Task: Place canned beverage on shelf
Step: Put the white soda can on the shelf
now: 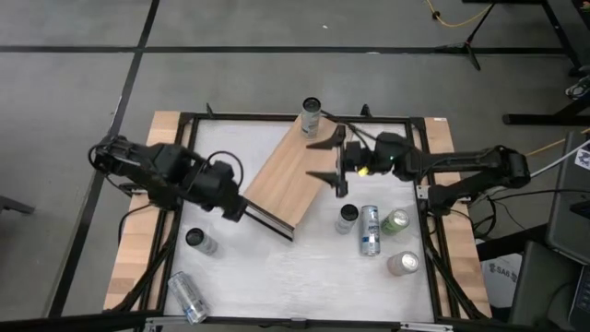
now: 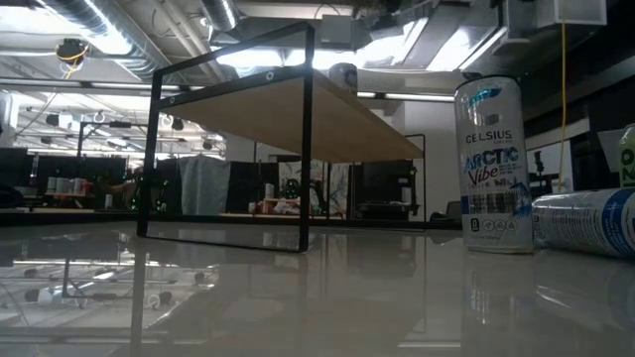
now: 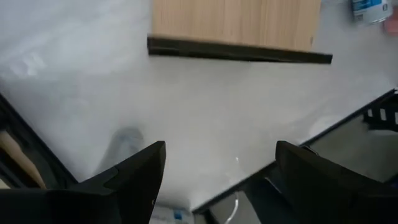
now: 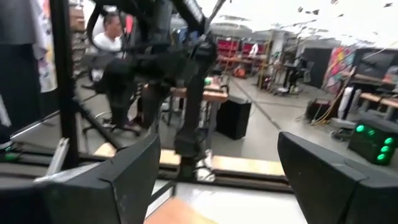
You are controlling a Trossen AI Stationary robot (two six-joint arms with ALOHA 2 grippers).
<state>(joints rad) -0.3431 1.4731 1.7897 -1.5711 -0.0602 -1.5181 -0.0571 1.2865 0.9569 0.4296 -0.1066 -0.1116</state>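
Observation:
The shelf point(image 1: 288, 175), a light-wood board on a black frame, stands slantwise on the white table point(image 1: 277, 277); the low view shows it raised on its frame point(image 2: 298, 109). One can point(image 1: 312, 115) stands at its far end and shows above the board in the low view point(image 2: 343, 73). My left gripper point(image 1: 241, 210) points down, open, over the table beside the shelf's near end point(image 3: 236, 28). My right gripper point(image 1: 324, 159) hovers level and open above the shelf's far half, holding nothing. Both wrist views show wide-apart fingers with nothing between them.
Right of the shelf are a dark-topped can point(image 1: 348, 218), a lying blue-and-white can point(image 1: 371, 231), a green can point(image 1: 396, 221) and another point(image 1: 403, 263). Near left: a standing can point(image 1: 198, 242) and a lying one point(image 1: 187, 297). A person point(image 4: 112, 31) is beyond the table.

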